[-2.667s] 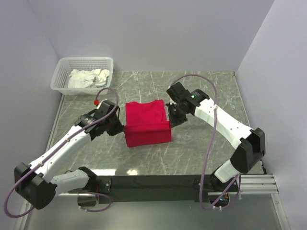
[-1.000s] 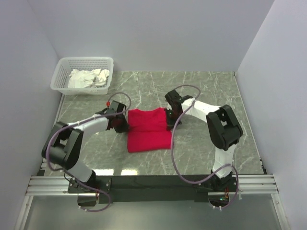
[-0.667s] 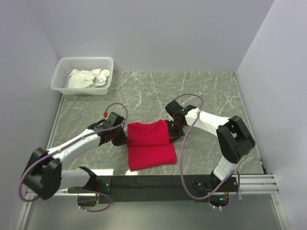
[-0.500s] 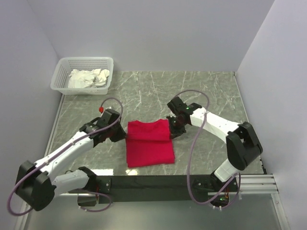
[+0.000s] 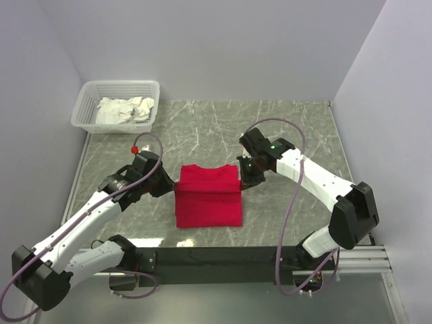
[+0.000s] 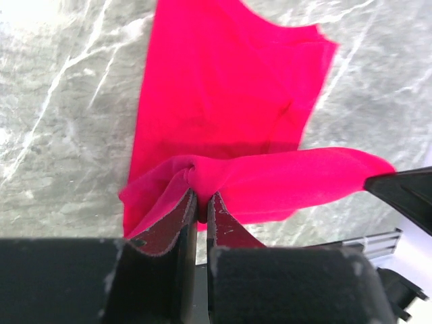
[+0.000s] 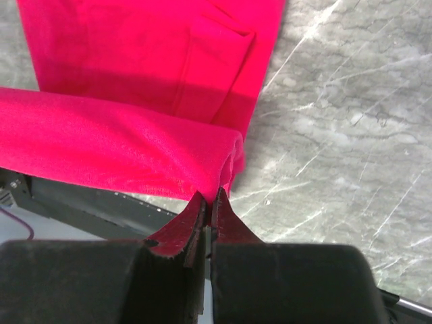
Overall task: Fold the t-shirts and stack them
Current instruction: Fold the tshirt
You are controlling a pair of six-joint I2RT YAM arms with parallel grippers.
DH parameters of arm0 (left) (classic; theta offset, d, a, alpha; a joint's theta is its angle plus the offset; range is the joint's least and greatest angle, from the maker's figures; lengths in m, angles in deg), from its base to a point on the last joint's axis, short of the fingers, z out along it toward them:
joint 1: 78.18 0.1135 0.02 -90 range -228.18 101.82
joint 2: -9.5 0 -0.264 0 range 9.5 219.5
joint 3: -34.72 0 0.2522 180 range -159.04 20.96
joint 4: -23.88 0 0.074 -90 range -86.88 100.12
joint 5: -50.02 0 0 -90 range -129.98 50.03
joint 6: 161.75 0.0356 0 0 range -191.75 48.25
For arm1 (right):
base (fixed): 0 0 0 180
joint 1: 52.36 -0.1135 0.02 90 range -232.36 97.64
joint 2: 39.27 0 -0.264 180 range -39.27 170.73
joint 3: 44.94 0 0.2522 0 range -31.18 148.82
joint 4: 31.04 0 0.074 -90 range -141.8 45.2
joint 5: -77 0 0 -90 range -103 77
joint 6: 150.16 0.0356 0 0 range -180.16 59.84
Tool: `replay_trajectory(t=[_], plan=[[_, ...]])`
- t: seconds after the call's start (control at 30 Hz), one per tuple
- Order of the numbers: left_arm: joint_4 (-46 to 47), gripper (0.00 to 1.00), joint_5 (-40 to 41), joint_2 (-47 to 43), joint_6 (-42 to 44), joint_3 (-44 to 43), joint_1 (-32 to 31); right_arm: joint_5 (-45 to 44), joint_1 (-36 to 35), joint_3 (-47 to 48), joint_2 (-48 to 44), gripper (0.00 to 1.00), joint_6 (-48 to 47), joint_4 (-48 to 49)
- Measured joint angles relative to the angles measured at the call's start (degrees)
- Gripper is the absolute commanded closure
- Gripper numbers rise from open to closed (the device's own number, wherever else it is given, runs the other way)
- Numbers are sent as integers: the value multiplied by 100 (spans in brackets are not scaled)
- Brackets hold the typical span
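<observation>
Top external — walled, probably marble table point(image 5: 290, 121); left hand point(image 5: 169, 183), right hand point(image 5: 244, 177) tight on t-shirt point(image 5: 209, 199).

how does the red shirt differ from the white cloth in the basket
The red shirt lies partly folded on the table; the white cloth sits crumpled in the basket. The red shirt is pinched at both sides by the left hand and right hand; the white cloth is untouched. Both are soft fabric.
</observation>
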Motion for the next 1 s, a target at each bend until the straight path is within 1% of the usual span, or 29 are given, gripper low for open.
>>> replay_trajectory(t=[0.2,0.57,0.73,1.0], plan=[[-118,99,9,-258,0,-199,0,48,0,208,-214,100,-2,-238],[-205,99,74,-269,37,-387,0,90,17,511,-352,100,-26,-487],[-35,99,151,72,55,-387,0,105,76,511,-251,100,-59,-461],[304,99,293,859,201,-387,92,107,144,511,286,100,-138,-319]])
